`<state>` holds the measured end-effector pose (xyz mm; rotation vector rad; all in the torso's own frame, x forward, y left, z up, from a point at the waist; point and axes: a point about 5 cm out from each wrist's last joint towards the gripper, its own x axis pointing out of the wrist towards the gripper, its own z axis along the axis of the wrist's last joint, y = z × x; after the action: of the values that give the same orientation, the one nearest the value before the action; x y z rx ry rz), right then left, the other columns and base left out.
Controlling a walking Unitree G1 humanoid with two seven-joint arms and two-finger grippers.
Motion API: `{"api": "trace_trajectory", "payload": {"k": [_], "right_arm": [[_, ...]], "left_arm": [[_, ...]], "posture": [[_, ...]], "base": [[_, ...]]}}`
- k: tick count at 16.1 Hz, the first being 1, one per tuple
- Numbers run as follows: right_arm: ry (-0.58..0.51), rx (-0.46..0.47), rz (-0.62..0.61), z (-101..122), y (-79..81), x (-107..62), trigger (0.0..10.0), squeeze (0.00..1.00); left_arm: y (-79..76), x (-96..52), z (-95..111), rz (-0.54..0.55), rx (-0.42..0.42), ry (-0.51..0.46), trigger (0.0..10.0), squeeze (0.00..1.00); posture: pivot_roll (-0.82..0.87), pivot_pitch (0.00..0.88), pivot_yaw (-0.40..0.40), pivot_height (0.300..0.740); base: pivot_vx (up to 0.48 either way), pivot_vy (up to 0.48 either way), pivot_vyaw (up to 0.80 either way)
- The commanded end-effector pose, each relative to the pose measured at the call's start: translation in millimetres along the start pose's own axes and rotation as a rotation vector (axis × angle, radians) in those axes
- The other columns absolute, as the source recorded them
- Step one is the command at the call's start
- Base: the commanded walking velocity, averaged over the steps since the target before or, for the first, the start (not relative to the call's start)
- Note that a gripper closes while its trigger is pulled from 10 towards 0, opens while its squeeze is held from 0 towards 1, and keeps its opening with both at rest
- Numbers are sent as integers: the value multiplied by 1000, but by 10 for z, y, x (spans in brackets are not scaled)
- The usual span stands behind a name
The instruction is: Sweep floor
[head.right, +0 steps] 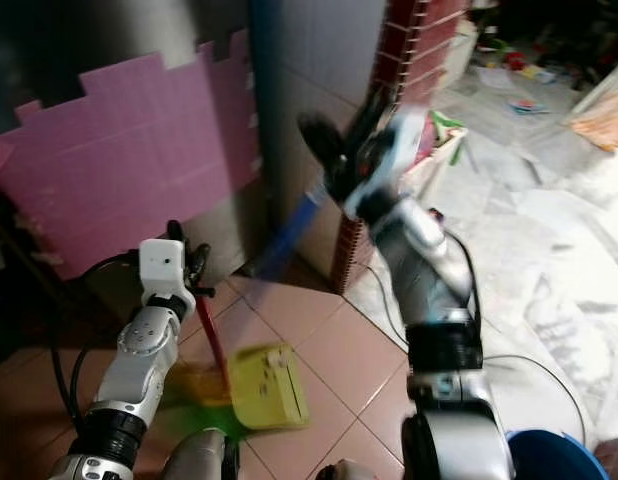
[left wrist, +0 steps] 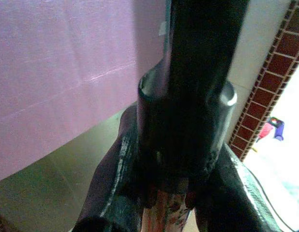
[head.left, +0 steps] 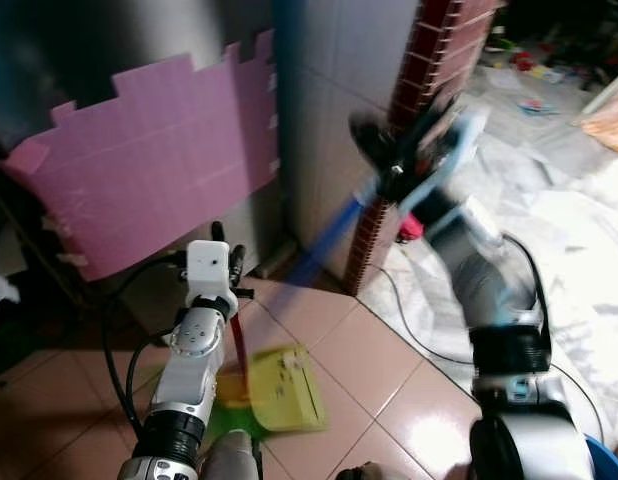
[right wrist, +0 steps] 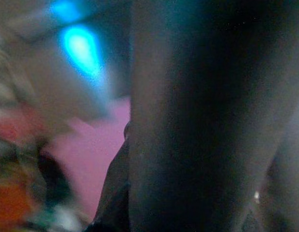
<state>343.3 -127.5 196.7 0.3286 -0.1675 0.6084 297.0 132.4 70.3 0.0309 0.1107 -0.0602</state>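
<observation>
A yellow dustpan [head.left: 281, 386] lies flat on the pink floor tiles, with a red handle [head.left: 237, 342] rising from it. My left gripper [head.left: 225, 252] is shut on the top of that handle, and in the left wrist view its fingers [left wrist: 125, 159] wrap a dark shaft. My right gripper [head.left: 397, 162] is raised in front of the brick pillar, motion-blurred, shut on a blue broom handle [head.left: 327, 236]. The handle slants down toward the wall corner. The broom's green head is on the floor beside the dustpan, partly hidden by my left arm. The right wrist view is blurred, with a dark shaft [right wrist: 188, 125] across it.
A pink foam mat [head.left: 159, 150] leans on the wall at the left. A red brick pillar [head.left: 409, 120] stands ahead, with a black cable [head.left: 409, 320] on the floor beside it. White marble floor [head.left: 569, 240] and clutter lie to the right. A blue bucket [head.right: 544, 455] stands at the near right.
</observation>
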Motion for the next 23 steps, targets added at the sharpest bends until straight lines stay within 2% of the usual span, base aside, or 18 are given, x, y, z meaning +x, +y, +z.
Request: {"api": "trace_trajectory", "payload": {"k": [1,3,6,7,10,11,12,13,14,16,17,18,20,22,23], "right_arm": [[-202,-238,-39,453,-26,-19,10000,0],[-172,-312,-40,345,-38,-71,10000,0],[-158,-363,-178,217,-175,-120,10000,0],[-153,-342,-229,121,-194,-133,10000,0],[-132,-319,-174,51,-167,-112,10000,0],[-71,-293,-83,-27,-135,-103,10000,0],[25,-329,37,-123,-95,-124,10000,0],[140,-413,116,-226,-108,-168,10000,0],[224,-498,115,-288,-184,-201,10000,0],[297,-508,107,-346,-254,-232,10000,0],[391,-514,132,-438,-298,-294,10000,0],[437,-549,131,-486,-335,-330,10000,0],[462,-560,105,-519,-372,-350,10000,0],[392,-678,-3,-435,-446,-295,10000,0],[306,-721,-126,-329,-504,-239,10000,0]], "left_arm": [[27,-15,-71,12,15,42,10000,0],[47,-8,-86,13,18,53,10000,0],[6,25,-72,-20,13,51,10000,0],[-20,42,-58,-27,7,46,10000,0],[-20,46,-61,-26,12,47,10000,0],[8,46,-58,-13,31,42,10000,0],[48,46,-53,2,41,37,10000,0],[91,47,-55,16,45,38,10000,0],[115,48,-60,20,47,39,10000,0],[127,48,-60,23,59,37,10000,0],[142,52,-37,36,78,16,10000,0],[151,61,-6,47,86,-2,10000,0],[179,77,50,73,101,-35,10000,0],[196,97,100,82,89,-55,10000,0],[185,99,104,72,81,-59,10000,0]], "posture": [[-29,0,1,740],[-34,0,9,740],[-36,0,11,740],[-34,0,11,740],[-32,0,12,740],[-32,0,13,740],[-31,0,13,740],[-33,0,13,740],[-34,0,14,740],[-34,0,14,740],[-36,0,16,740],[-37,0,15,740],[-38,0,15,740],[-38,0,15,740],[-40,0,16,740]], "base": [[0,0,0],[0,0,0],[0,0,0],[0,0,0],[0,0,0],[0,0,0],[0,0,0],[0,0,0],[0,0,0],[0,0,0],[0,0,0],[0,0,0],[0,0,0],[0,0,0],[0,0,0]]}}
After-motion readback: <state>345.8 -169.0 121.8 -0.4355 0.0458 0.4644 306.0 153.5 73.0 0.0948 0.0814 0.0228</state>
